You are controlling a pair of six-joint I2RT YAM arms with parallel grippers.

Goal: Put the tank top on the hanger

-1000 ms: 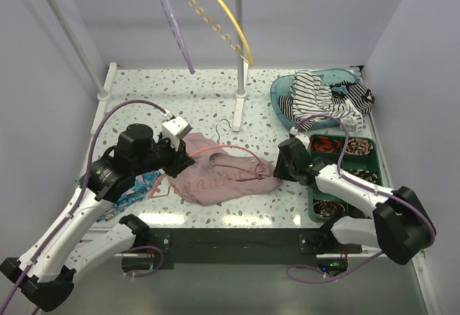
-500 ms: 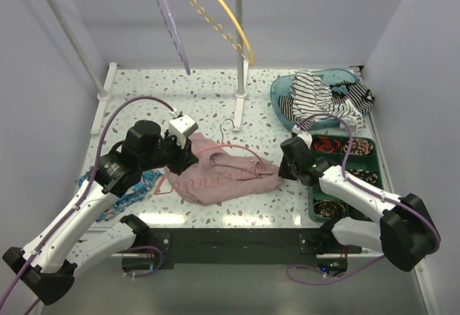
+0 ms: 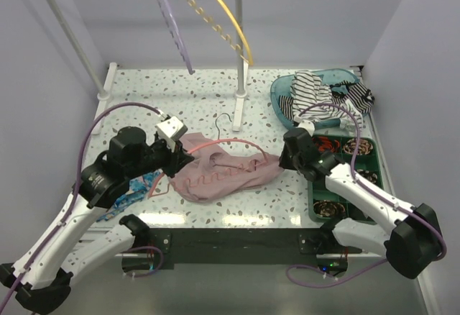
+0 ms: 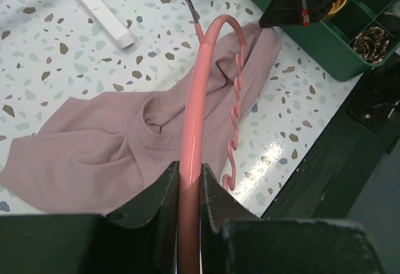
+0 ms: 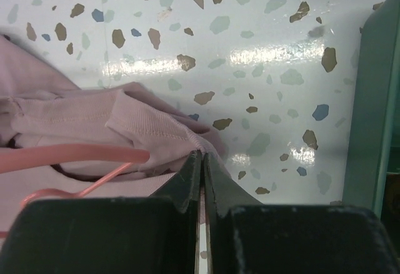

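The dusty-pink tank top lies crumpled on the speckled table between my arms; it also shows in the left wrist view and the right wrist view. The coral-pink hanger lies over it, metal hook toward the back. My left gripper is shut on the hanger's smooth arm. My right gripper is shut on the tank top's right edge, the hanger's tip just left of its jaws.
A white stand pole rises behind, carrying a lilac hanger and a yellow hanger. A blue basket with a striped garment sits back right. A green compartment tray stands right. Blue floral cloth lies left.
My left gripper has held the hanger roughly in place. My right gripper has moved up and back with the tank top's edge, stretching the fabric to the right.
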